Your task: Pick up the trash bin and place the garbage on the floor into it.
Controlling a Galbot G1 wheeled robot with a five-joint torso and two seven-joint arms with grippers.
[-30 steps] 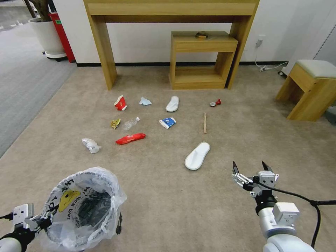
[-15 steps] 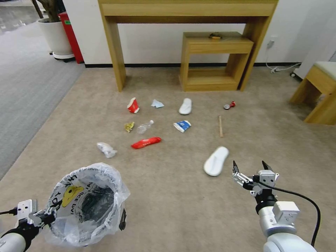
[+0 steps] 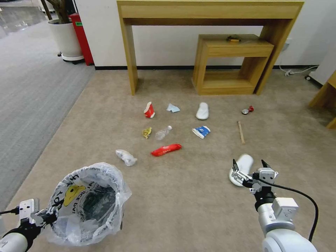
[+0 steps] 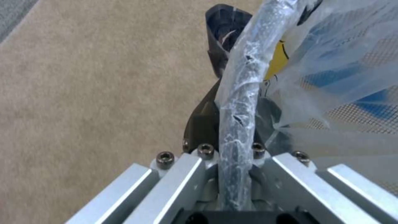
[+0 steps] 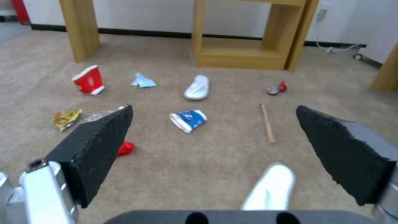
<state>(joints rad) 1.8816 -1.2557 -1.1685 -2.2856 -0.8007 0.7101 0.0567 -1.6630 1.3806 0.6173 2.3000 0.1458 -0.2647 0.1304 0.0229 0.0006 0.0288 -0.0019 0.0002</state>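
Bin pickup done: left gripper [image 3: 43, 218], jaws clamped on the trash bin [image 3: 87, 204] rim. Right gripper [image 3: 251, 168], jaws apart, hovers just short of a white slipper [image 3: 241, 167]; all the garbage remains on the floor [image 3: 175, 196].

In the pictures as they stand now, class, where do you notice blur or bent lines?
Head view: the near white slipper is smeared and soft-edged beside the right gripper, and the tall wooden table's legs lean as if bent. Left wrist view: the trash bin's bag-wrapped rim, clamped in the jaws, is soft at close range.
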